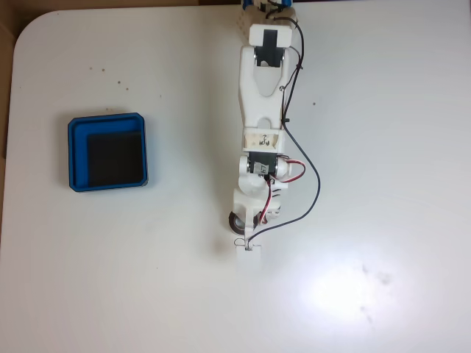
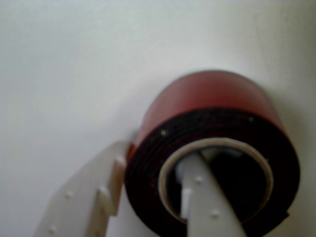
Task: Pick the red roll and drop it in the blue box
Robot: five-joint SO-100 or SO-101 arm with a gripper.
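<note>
Table (image 1: 383,110): white, bare apart from faint specks and a bright glare patch at the lower right of the fixed view. Arm (image 1: 263,95): extended down the middle of that view, red and black cables looped along its right side. Blue box (image 1: 107,151): well apart, to the left of the arm in the fixed view, black floor bare; no obstruction on the open table between it and the arm.

Red roll (image 2: 212,148): in the wrist view one finger (image 2: 210,207) runs through its pale core and the other (image 2: 79,202) lies outside against the wall, so the gripper (image 2: 148,197) appears pinched on the roll's wall, though how firmly cannot be judged. In the fixed view the roll (image 1: 237,222) sits just beside the wrist.

Risks, as judged: grip covers one wall only, so the roll may pivot or slip off during the lift; the slack cables could snag on the swing left.
</note>
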